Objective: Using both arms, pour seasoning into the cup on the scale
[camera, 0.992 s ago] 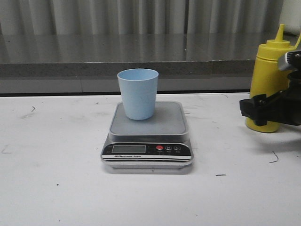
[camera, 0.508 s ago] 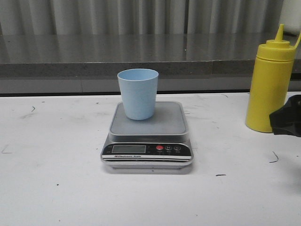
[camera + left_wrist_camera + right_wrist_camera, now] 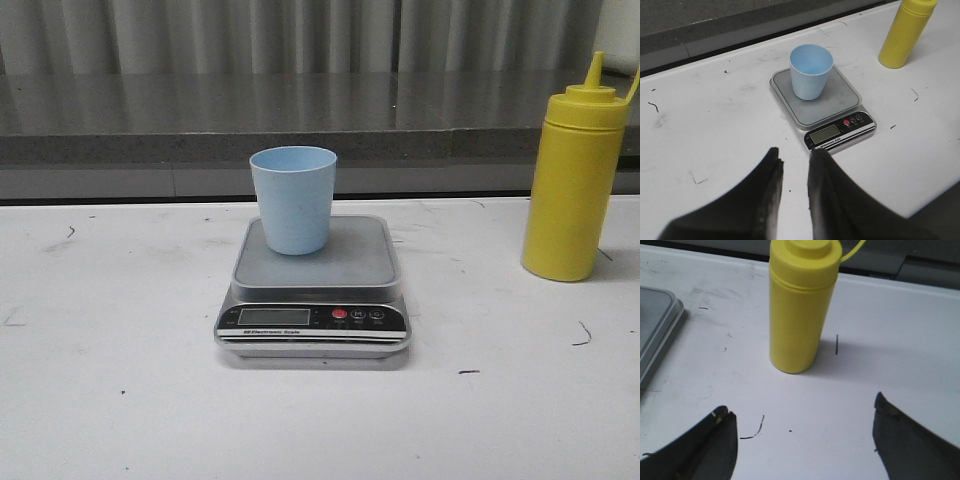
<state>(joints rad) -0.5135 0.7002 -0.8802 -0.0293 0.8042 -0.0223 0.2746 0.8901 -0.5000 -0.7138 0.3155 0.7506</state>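
The light blue cup [image 3: 293, 200] stands upright on the back left part of the scale [image 3: 362, 258] at the table's middle. The yellow seasoning bottle [image 3: 575, 190] stands upright on the table at the far right, untouched. Neither gripper shows in the front view. In the right wrist view my right gripper [image 3: 801, 405] is wide open and empty, with the bottle [image 3: 800, 310] a short way ahead of its fingers. In the left wrist view my left gripper [image 3: 795, 156] hangs above the table short of the scale [image 3: 840, 132] and cup [image 3: 811, 70], fingers a narrow gap apart, holding nothing.
A grey counter ledge [image 3: 320, 145] runs along the back of the white table [image 3: 120, 400]. The scale's edge [image 3: 657, 330] shows beside the bottle in the right wrist view. Small dark marks dot the tabletop.
My right gripper, which was at the bottle's lower part a second ago, has drawn back to the right and left the front view. The bottle stays standing in place.
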